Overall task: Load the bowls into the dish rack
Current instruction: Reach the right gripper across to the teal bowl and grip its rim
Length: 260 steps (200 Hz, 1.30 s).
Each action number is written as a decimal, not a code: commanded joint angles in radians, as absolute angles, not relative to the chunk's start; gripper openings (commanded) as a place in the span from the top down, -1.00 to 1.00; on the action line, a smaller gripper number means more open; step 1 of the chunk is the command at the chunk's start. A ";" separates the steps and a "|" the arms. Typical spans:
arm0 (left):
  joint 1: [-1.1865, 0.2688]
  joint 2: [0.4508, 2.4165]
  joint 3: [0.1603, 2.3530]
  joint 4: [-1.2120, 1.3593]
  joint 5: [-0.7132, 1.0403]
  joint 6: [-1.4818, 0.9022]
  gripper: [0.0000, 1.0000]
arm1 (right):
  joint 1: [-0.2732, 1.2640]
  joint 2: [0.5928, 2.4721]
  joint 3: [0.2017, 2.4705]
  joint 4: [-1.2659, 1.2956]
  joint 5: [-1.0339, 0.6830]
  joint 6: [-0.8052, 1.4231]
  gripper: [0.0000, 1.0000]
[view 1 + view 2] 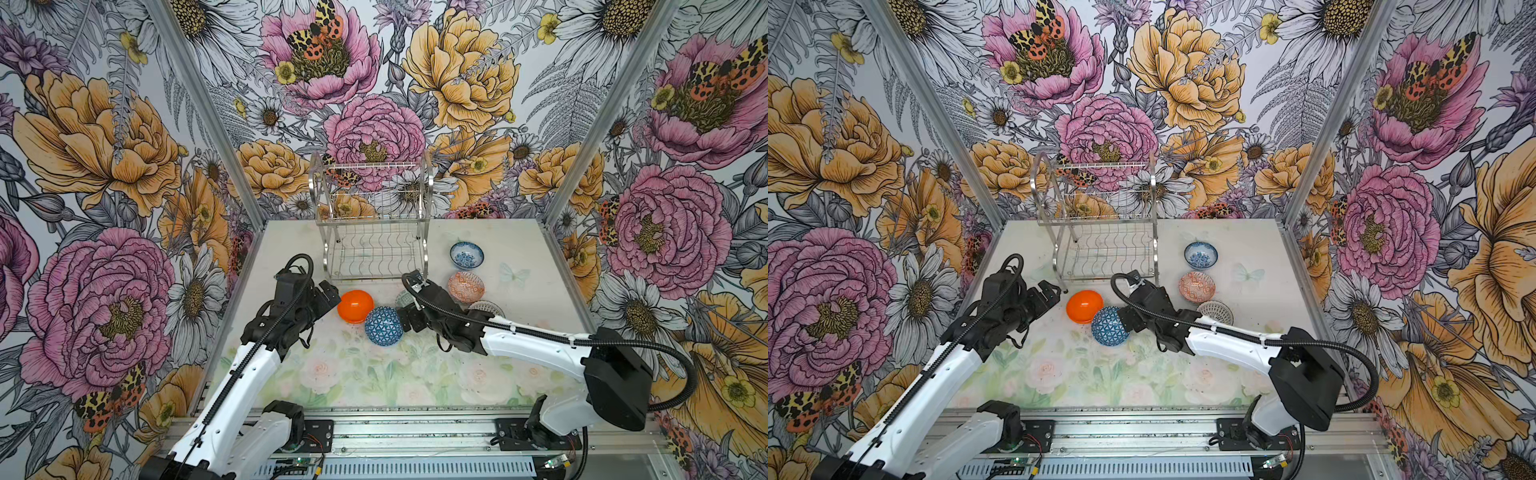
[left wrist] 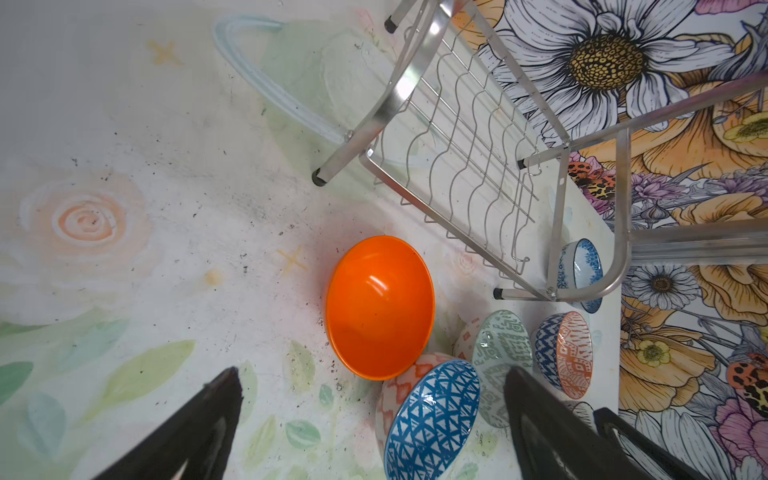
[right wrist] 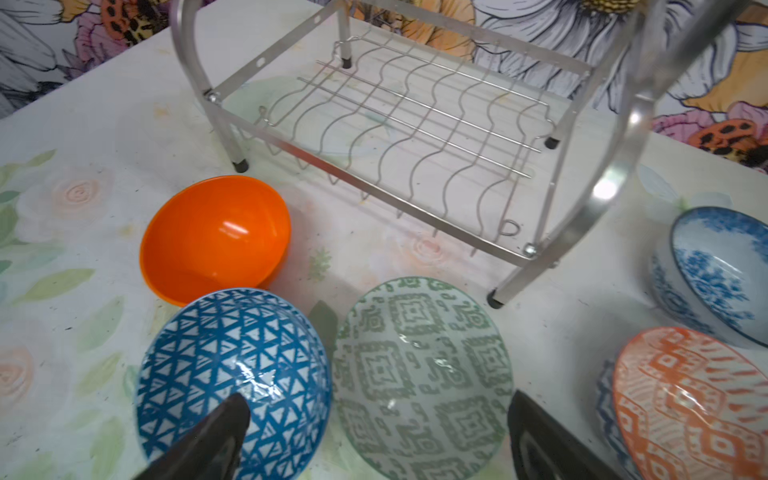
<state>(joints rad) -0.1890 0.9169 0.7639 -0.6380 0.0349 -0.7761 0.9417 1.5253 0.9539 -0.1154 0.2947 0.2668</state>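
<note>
- Nearest on the table (image 1: 316, 374), the navy-white zigzag bowl (image 1: 383, 326) tilts against the plain orange bowl (image 1: 355, 306).
- The left gripper (image 1: 330, 297) hangs just beside the orange bowl, jaws spread wide, holding nothing.
- The right gripper (image 1: 409, 319) is spread wide too. It nearly hides the grey-green bowl (image 3: 419, 374) in both top views, but the right wrist view shows it between the fingers; I cannot tell if they touch.
- The lattice bowl (image 1: 1215, 311) sits partly behind the right arm.
- Farther on are the orange-red bowl (image 1: 466, 286) and the floral bowl (image 1: 466, 254).
- The dish rack (image 1: 374, 220) stands at the back.
</note>
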 commanded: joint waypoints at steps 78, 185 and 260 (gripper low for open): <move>-0.024 0.864 0.646 -0.497 0.310 -0.807 -0.97 | 1.095 1.820 1.250 -0.221 0.288 0.235 -0.61; 0.031 0.861 0.611 -0.465 0.372 -0.785 -0.97 | 1.138 1.982 1.391 -0.349 0.300 0.336 -0.18; 0.075 0.856 0.586 -0.461 0.407 -0.779 -0.97 | 1.141 2.032 1.427 -0.371 0.311 0.349 0.35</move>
<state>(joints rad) 0.0639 0.8711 0.5953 -0.4816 0.3786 -0.8028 1.1358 2.0159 1.3945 -0.3595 0.2916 0.3397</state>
